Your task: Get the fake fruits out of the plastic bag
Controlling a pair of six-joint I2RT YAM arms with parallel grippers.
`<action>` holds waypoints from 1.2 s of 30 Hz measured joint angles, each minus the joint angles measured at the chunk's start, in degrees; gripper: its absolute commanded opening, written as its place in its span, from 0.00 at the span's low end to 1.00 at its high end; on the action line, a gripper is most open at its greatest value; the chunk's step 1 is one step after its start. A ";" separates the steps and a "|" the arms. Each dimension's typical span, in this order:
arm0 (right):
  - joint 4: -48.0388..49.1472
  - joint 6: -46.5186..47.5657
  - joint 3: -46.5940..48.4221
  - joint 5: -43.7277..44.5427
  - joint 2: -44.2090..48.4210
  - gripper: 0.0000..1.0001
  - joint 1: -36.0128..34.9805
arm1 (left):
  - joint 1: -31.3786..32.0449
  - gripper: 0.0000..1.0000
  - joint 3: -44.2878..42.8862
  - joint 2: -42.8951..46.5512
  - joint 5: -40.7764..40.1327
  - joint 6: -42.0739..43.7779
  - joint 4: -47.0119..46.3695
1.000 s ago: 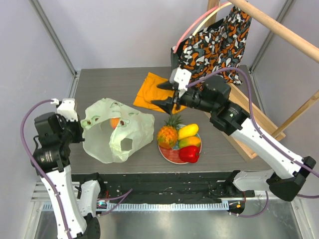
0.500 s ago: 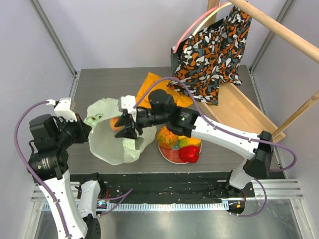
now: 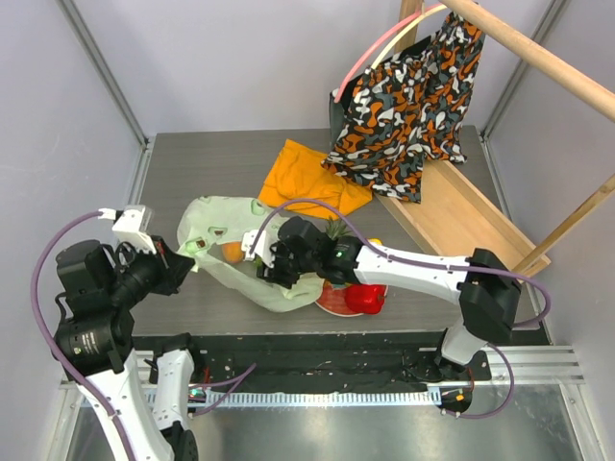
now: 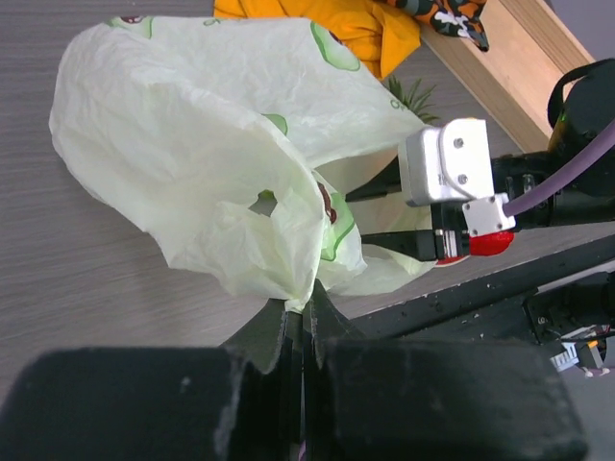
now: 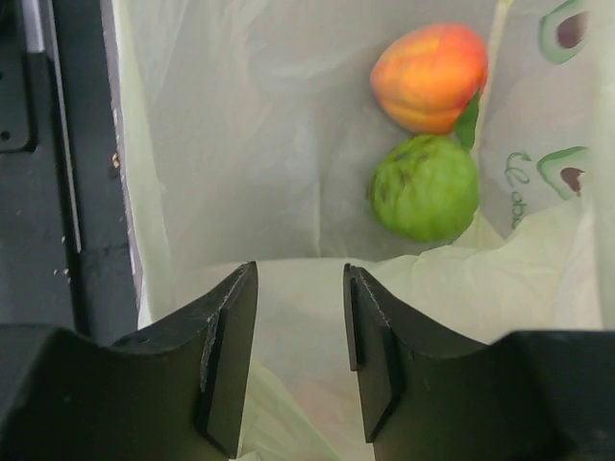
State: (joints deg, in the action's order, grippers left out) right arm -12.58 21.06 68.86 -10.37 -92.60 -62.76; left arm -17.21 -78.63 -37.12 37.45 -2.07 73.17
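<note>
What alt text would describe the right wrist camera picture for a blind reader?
An orange-pink plastic peach and a bumpy round green plastic fruit lie side by side inside a translucent pale-green plastic bag, ahead of the open right gripper.

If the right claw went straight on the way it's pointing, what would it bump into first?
Probably the inner wall of the plastic bag; the right claw is open inside it. The green round fruit and peach sit right of that line, though depth is unclear.
</note>
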 measured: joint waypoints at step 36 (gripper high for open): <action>11.56 -24.44 32.20 17.70 -41.66 0.33 0.00 | 0.00 0.00 2.25 -3.34 4.61 -0.31 3.89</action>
State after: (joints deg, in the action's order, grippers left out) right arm -1.02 -3.38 101.06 7.33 -134.26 -62.76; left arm -17.21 -76.38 -40.47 42.06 -2.37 77.06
